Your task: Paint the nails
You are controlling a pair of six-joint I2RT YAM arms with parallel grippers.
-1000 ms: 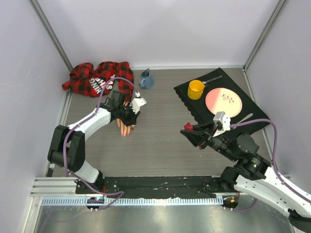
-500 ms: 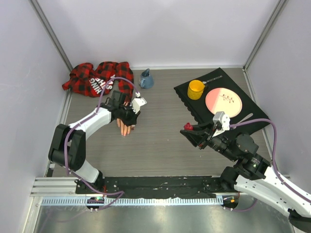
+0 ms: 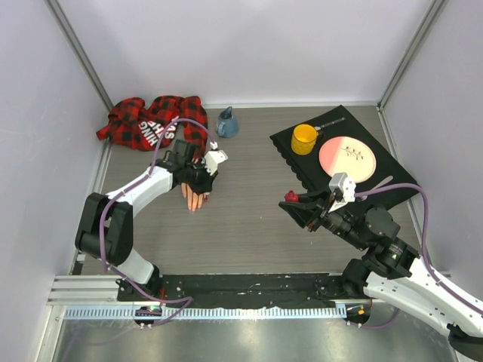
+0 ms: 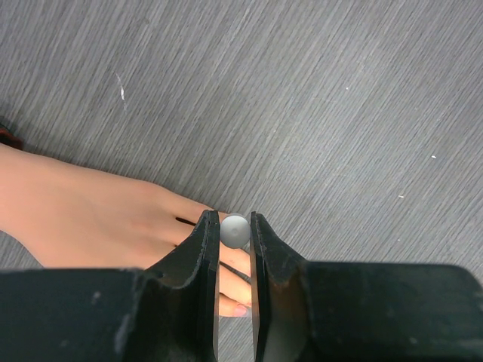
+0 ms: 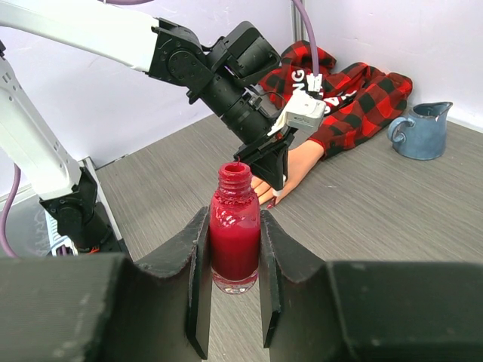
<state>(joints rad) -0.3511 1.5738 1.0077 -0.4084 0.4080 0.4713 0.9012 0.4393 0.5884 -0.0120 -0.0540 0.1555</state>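
The peach mannequin hand (image 3: 194, 197) lies palm down on the table, its red-and-black plaid sleeve (image 3: 151, 122) trailing to the back left. My left gripper (image 3: 201, 181) hovers over the fingers, shut on the white brush cap (image 4: 235, 231). In the left wrist view the fingers (image 4: 226, 279) lie under the jaws, with one pale nail (image 4: 242, 309) showing. My right gripper (image 3: 300, 207) is shut on the open red polish bottle (image 5: 235, 230), held upright above the table at centre right. In the right wrist view one fingertip (image 5: 269, 204) looks dark red.
A blue jug (image 3: 227, 122) stands beside the sleeve at the back. A black mat (image 3: 290, 151) at back right carries a yellow cup (image 3: 304, 139), a pink plate (image 3: 347, 157) and cutlery. Grey walls close in left, right and behind.
The right gripper with the bottle has stayed put. The left gripper and the mannequin hand have barely moved.
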